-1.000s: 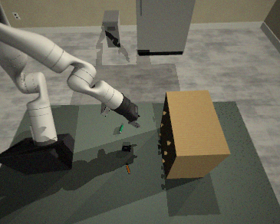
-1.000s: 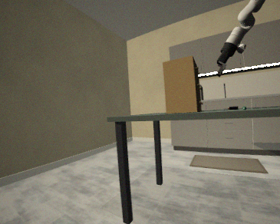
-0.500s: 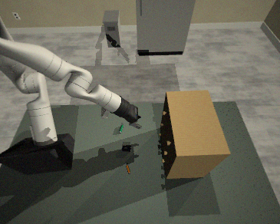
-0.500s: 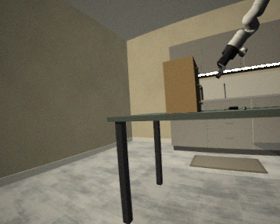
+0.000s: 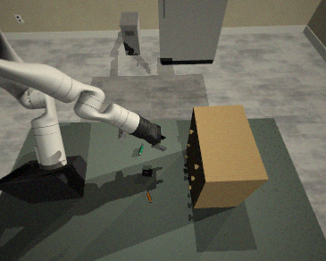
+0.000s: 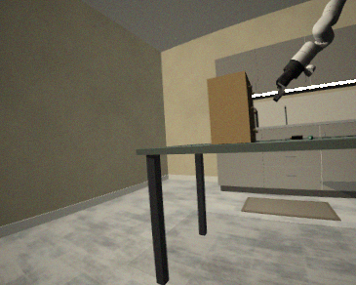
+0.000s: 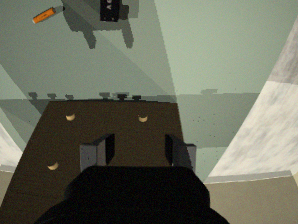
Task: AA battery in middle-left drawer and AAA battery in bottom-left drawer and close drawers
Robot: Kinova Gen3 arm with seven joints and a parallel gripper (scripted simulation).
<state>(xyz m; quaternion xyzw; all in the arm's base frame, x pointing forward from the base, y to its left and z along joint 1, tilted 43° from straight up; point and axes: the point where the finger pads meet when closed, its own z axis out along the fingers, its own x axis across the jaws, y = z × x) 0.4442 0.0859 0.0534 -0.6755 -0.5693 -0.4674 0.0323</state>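
1. The gripper (image 7: pixel 139 151) is wide open with nothing in it, hanging in the air in front of the small chest (image 5: pixel 228 156), high above the table (image 5: pixel 123 232) and pointed at the drawer fronts.
2. Wrist view has both fingers spread apart over the dark chest front (image 7: pixel 113 132), where little handle notches show.
3. A green battery (image 5: pixel 141 149) lies on the table just below the gripper in the top view.
4. An orange battery (image 5: pixel 149 197) sits further along, well apart from the green one. Can't tell which is AA or AAA.
5. A small black block (image 5: pixel 146 171) is between the two batteries.
6. Every drawer looks pushed in.
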